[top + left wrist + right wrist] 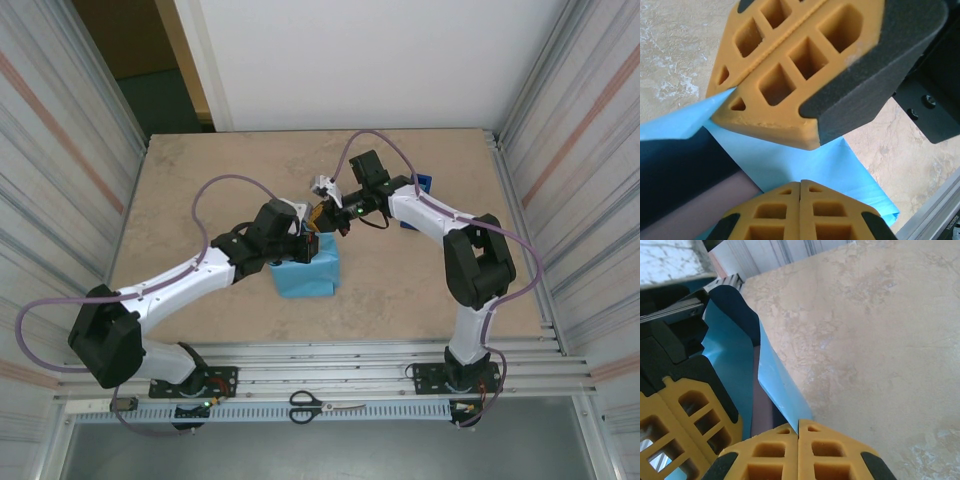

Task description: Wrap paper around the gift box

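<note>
The paper (305,275) is folded round the gift box in the middle of the table, sky-blue face outward. Most of the box is hidden. A dull pink strip of the gift box (760,405) shows in the gap between two flaps, and also beside the dark navy inner face (675,160) as a pink patch (705,202). My right gripper (798,424) is shut on the edge of a raised flap (777,385). In the left wrist view its fingers (790,75) pinch the paper's corner. My left gripper (800,186) is shut over the paper (810,162), with nothing seen between its fingers.
A dark-blue tape dispenser (422,186) stands behind the right arm. Scissors (320,405) lie on the rail at the near edge. Ribbed metal walls close in both sides. Bare tan tabletop (200,190) surrounds the box.
</note>
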